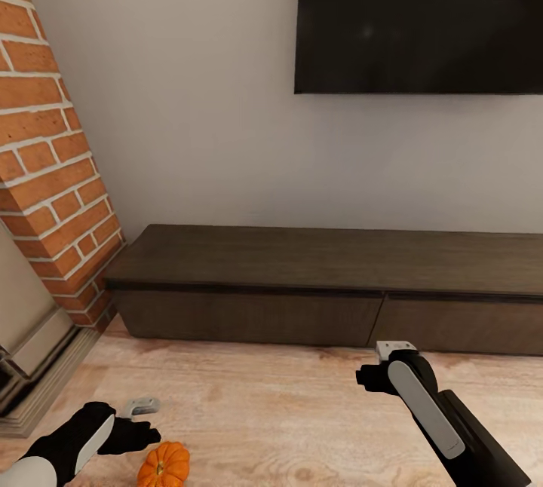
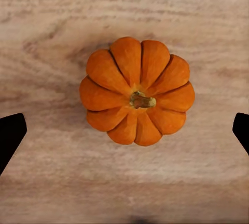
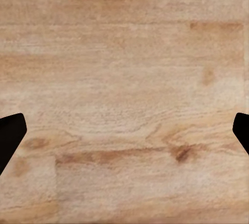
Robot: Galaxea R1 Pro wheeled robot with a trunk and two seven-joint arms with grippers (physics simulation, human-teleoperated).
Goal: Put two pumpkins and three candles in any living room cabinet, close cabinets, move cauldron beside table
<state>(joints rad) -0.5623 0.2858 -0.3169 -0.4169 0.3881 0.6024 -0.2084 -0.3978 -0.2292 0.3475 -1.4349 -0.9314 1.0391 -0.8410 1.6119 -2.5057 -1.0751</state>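
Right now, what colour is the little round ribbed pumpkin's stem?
Yellowish brown stem, best in the left wrist view.

- The head view looks forward and down at the cabinet [image 1: 324, 287] and wooden floor [image 1: 264, 411].
- The left wrist view faces straight down, close above the pumpkin [image 2: 137, 91], shared with the head view.
- The right wrist view faces bare floor.

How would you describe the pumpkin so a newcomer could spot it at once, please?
Start at the long dark cabinet under the television. On the wooden floor before it, beneath the left gripper, sits the pumpkin: small, ribbed, the only bright orange thing.
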